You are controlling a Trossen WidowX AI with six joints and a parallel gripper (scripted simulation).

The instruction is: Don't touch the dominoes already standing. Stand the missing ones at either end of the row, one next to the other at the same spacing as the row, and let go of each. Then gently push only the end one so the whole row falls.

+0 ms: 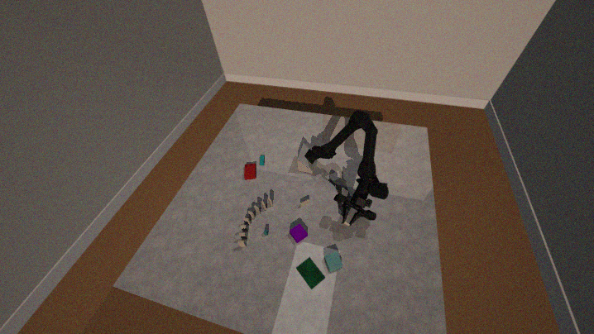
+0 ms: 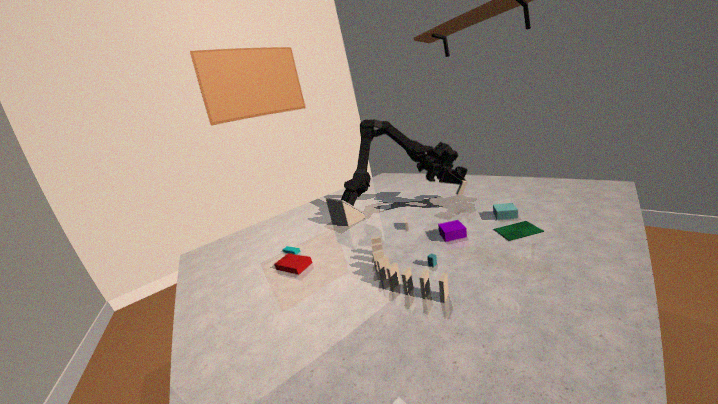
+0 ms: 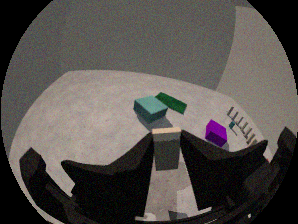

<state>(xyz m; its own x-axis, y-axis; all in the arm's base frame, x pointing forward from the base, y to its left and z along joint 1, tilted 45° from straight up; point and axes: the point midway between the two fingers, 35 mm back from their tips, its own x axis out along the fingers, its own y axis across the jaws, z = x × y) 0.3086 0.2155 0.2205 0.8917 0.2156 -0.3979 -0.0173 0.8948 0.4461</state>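
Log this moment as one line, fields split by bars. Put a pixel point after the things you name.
gripper [image 1: 346, 223] [image 2: 461, 186] [image 3: 166, 135]: shut on domino [image 1: 347, 223] [image 2: 463, 187] [image 3: 166, 150] | domino: raised, away from row | curved domino row [image 1: 250, 212] [image 2: 407, 283] [image 3: 242, 125]: standing | end push: not done
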